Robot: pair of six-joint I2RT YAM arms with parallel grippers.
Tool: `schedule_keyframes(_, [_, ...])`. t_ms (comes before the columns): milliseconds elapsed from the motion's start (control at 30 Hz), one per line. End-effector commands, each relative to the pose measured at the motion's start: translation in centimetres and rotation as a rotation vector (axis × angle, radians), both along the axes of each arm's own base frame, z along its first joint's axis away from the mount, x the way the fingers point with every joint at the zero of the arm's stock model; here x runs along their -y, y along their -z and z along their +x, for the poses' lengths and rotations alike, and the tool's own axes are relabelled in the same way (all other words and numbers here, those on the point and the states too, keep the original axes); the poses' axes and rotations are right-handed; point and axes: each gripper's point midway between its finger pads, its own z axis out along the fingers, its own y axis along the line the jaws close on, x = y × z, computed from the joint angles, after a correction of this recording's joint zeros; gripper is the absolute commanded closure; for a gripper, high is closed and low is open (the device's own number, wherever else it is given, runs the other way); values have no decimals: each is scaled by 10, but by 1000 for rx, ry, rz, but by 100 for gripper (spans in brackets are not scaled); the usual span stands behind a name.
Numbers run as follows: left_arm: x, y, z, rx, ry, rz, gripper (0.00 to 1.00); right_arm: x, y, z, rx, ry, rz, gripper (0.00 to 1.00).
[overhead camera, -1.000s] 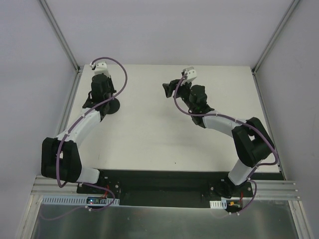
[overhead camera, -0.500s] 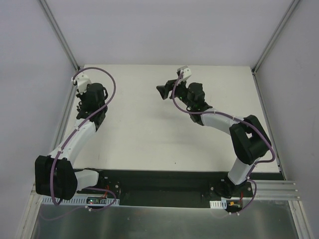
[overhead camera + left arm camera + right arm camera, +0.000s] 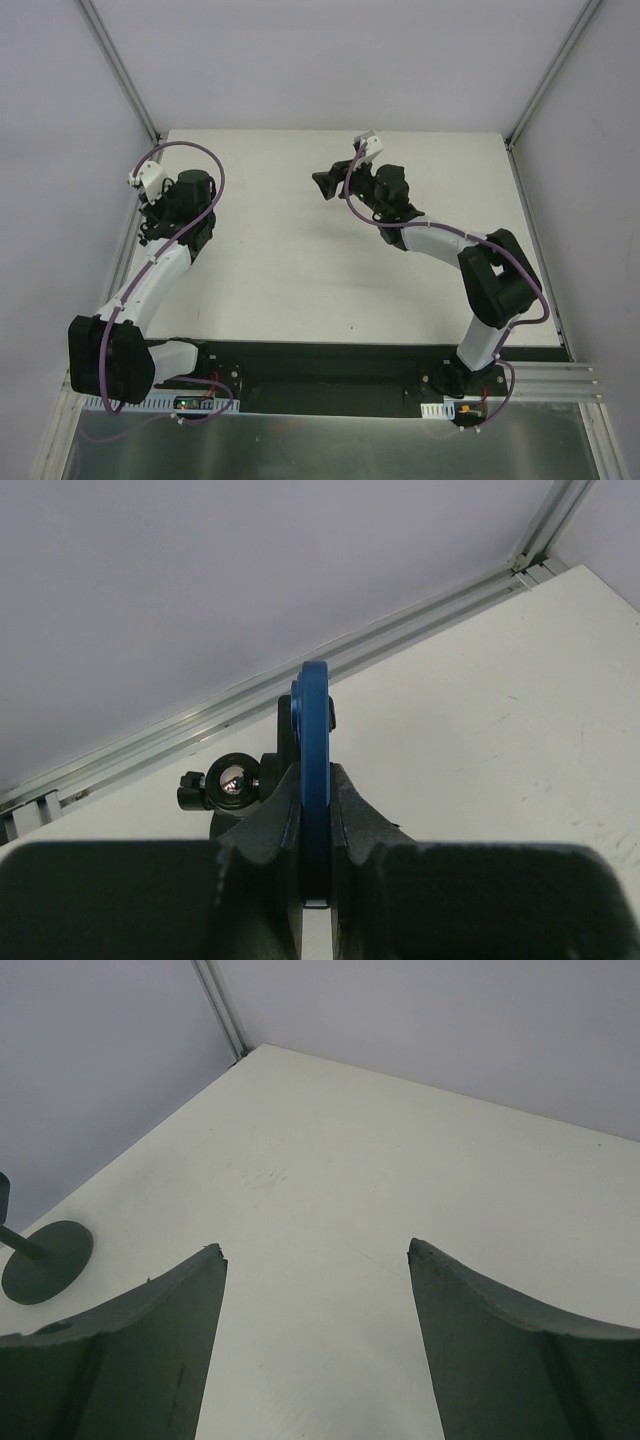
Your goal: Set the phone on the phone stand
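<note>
Firmly pinched by the left gripper [image 3: 316, 798], the phone [image 3: 315, 715] is held on edge well above the far left of the table [image 3: 300, 270], close to the rail along the side wall. The left wrist camera sees only the slab's thin rim, which shows blue. Its flat faces are pressed by a finger on each side, and its long axis runs straight out from the jaws along the line of reach, the rounded free end pointing toward the rail. About the lower half of the slab sits between the fingers and the rest juts clear beyond their tips. Just behind and to its left is the phone stand's knobbed cradle [image 3: 231, 782]; whether the two touch cannot be told. The right gripper [image 3: 315, 1248] hangs over mid-table with its jaws spread wide and nothing between them, and its camera catches the stand's disc base [image 3: 46, 1260] and thin post [image 3: 18, 1243] at the left edge of its view.
</note>
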Motion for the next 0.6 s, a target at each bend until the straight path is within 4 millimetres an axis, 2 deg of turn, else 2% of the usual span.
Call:
schedule_keyframes(0, [-14, -42, -11, 129, -125, 33, 100, -5, -29, 4, 60, -20, 49, 24])
schedule_keyframes(300, [-21, -23, 10, 149, -62, -81, 100, -5, -27, 4, 57, -20, 46, 24])
schedule_keyframes(467, [-23, -17, 7, 161, -61, -120, 100, -8, -25, 5, 50, -28, 46, 24])
schedule_keyframes(533, [-23, -18, 7, 169, -59, -125, 93, -8, -25, 5, 49, -28, 46, 24])
schedule_keyframes(567, [-23, -18, 5, 170, -60, -126, 86, -10, -25, 4, 47, -31, 43, 24])
